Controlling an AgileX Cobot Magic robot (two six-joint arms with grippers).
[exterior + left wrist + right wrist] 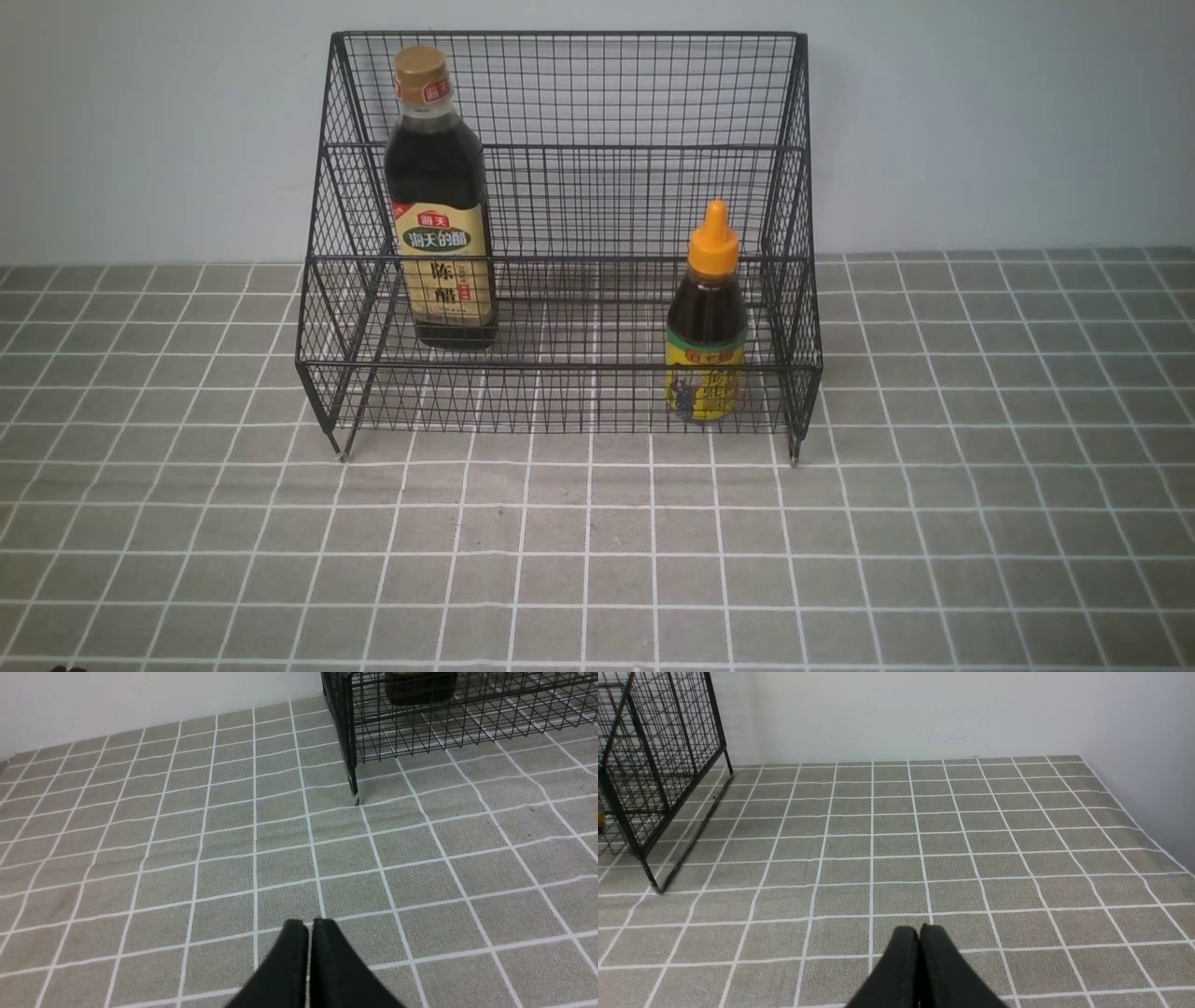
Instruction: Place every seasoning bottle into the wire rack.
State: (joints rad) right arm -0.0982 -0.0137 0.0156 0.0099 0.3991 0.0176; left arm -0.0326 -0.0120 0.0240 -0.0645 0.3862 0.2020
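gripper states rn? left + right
Left gripper: shut, holding nothing, above the bare cloth.
Right gripper: shut, holding nothing, above the bare cloth.

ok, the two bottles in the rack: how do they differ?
The tall bottle has a gold cap and a beige-green label; the short bottle has an orange nozzle cap and a yellow label.
The tall bottle stands on the upper step of the wire rack, toward the robot's left; the short bottle stands on the lower front step, toward the right.
Both hold dark liquid, stand upright inside the rack, and neither is held by a pincer.
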